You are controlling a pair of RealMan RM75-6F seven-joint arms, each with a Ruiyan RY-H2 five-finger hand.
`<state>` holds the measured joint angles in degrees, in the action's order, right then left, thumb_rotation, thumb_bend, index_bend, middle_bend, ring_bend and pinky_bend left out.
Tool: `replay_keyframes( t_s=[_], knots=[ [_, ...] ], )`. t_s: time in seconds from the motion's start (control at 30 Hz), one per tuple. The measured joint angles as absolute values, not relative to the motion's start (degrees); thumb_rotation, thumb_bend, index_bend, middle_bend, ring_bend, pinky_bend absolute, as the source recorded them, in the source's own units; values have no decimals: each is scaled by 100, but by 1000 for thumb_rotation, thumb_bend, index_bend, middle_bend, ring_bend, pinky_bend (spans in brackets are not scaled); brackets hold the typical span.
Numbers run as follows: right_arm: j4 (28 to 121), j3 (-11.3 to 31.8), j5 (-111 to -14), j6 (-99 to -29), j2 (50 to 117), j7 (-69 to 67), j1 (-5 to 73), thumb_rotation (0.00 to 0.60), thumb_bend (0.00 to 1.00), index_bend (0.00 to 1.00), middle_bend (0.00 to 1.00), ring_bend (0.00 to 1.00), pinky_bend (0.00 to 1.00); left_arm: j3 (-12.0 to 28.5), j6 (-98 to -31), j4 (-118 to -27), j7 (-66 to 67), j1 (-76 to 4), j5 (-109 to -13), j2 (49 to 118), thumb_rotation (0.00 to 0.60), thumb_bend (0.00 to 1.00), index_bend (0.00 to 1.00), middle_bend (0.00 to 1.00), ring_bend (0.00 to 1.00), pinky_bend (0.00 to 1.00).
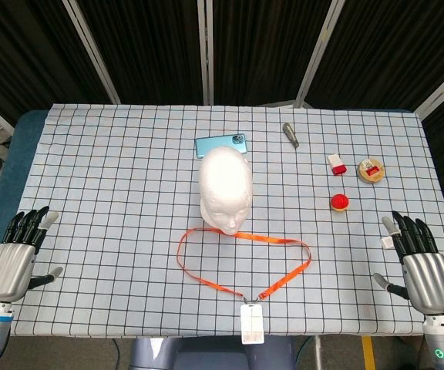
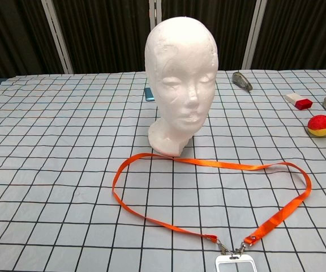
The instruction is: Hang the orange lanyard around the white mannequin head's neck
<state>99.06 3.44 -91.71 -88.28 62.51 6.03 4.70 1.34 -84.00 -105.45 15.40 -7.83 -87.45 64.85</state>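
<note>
Lanyard (image 1: 237,266) looks soft and light; best to lift its strap sides. Left hand (image 1: 14,258) and right hand (image 1: 422,262) rest spread, holding nothing, near the tabletop's front corners.

No text, brand, number or sign can be read. The round tin (image 1: 371,170) near the table's right edge has a red-marked label, too small to read. The badge (image 1: 251,322) at the front edge looks blank. The phone's (image 1: 220,145) back shows no legible mark.
</note>
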Motion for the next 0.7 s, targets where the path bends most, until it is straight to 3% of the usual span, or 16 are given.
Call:
replay_keyframes(
  t_s=[0.33,0.47,0.57,0.7],
  knots=[
    [9908,312,-9085,-8501,6274,513,584,600,0,19,0,0,0,150,-8329,-10502,1659,-806,-8668,6546,600,0,0,0,0,0],
    [9935,328,-8977,-8082,6283,427,782,600,2,212,0,0,0,177,-8296,-10457,1708,-821,-8593,6591,600,0,0,0,0,0],
    [9969,373,-8856,-7589,6293,353,1042,600,58,357,0,0,0,214,-8238,-10421,1731,-848,-8485,6623,600,0,0,0,0,0],
    [9901,568,-8547,-6755,6459,402,1622,600,140,399,0,0,0,291,-8130,-10349,1797,-912,-8303,6689,600,0,0,0,0,0]
  ],
)
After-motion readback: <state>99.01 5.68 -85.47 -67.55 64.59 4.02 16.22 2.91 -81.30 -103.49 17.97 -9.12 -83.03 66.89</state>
